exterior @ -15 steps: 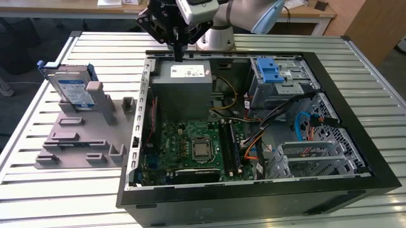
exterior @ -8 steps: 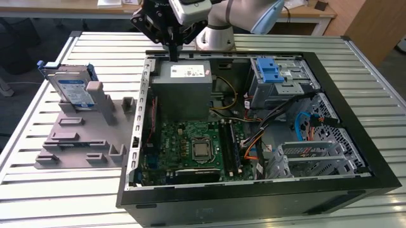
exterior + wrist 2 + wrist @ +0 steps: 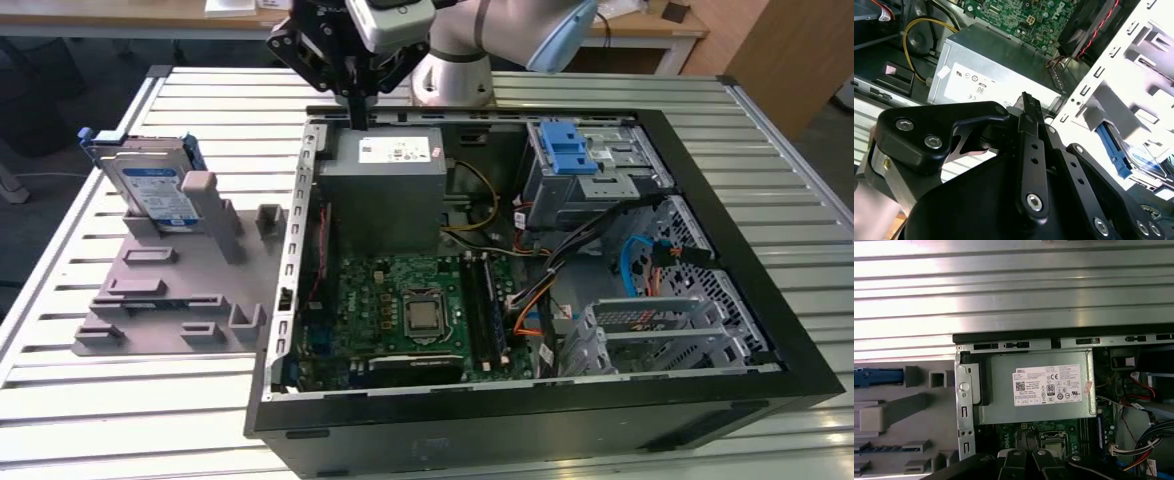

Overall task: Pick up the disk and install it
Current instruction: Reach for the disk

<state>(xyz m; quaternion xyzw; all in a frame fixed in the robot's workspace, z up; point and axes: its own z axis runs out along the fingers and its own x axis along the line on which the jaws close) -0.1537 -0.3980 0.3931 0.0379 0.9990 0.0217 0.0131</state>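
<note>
Hovering above the grey power supply box (image 3: 387, 190) at the back edge of the open computer case (image 3: 534, 425), my gripper (image 3: 359, 120) has its fingers pressed together, holding nothing. The box carries a printed white sticker (image 3: 398, 152). The disk (image 3: 144, 188) stands upright in a grey fixture (image 3: 147, 300) on the exterior view's left, outside the case, white-and-blue label showing, its lower part hidden behind a fixture post. Both rest on a slatted metal surface (image 3: 134, 425).

Disk (image 3: 150, 192) silver-grey, blue-framed; hand (image 3: 360, 118) black; motherboard (image 3: 400, 300) green; table (image 3: 134, 400) silver.
</note>
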